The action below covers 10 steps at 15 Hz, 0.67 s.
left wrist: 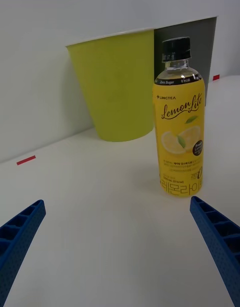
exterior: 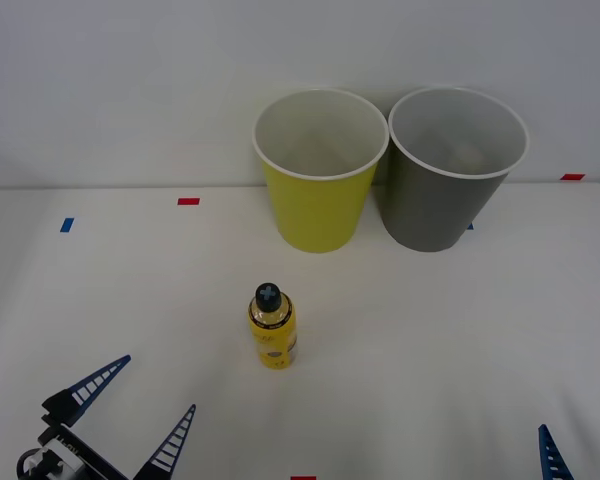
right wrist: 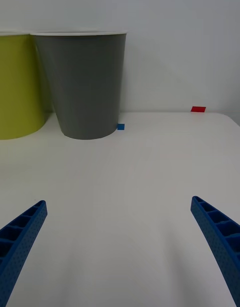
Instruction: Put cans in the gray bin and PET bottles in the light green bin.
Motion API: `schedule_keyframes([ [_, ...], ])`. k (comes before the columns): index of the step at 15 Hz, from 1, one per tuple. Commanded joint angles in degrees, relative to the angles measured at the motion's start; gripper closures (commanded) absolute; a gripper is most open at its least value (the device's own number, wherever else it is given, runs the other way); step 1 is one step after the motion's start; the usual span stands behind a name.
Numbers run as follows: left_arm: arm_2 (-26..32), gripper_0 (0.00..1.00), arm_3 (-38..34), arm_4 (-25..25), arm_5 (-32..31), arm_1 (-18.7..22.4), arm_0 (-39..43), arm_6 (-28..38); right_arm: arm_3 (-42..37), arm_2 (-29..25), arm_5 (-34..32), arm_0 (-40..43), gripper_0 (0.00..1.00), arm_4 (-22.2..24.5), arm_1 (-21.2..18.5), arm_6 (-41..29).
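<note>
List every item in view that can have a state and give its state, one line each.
PET bottle: upright on the table, capped, not held.
light green bin: upright, nothing seen inside, touching or nearly touching its neighbour.
gray bin: upright, nothing seen inside.
left gripper: open, low at the near left, short of the bottle.
right gripper: open, holding nothing, at the near right.

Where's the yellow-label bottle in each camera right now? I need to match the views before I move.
Front view: PET bottle stands upright mid-table, ahead of the open left gripper.
Left wrist view: bottle upright, before the light green bin.
Right wrist view: not in it.
Shared landmark: the gray bin, beside the green one.
</note>
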Motion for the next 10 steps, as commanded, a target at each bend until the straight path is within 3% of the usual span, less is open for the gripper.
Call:
schedule_keyframes([
  [1, -4.9, 0.0, 2.7, -0.2, 0.1, 1.3, -7.2, 0.0, 0.0, 0.0, 0.0, 0.0, 0.0, 0.0, 0.0, 0.0],
  [10, -14.6, 0.0, 7.0, 3.0, 0.7, 1.1, -20.5, 0.1, 0.0, 0.0, 0.0, 0.0, 0.0, 0.0, 0.0, 0.0],
])
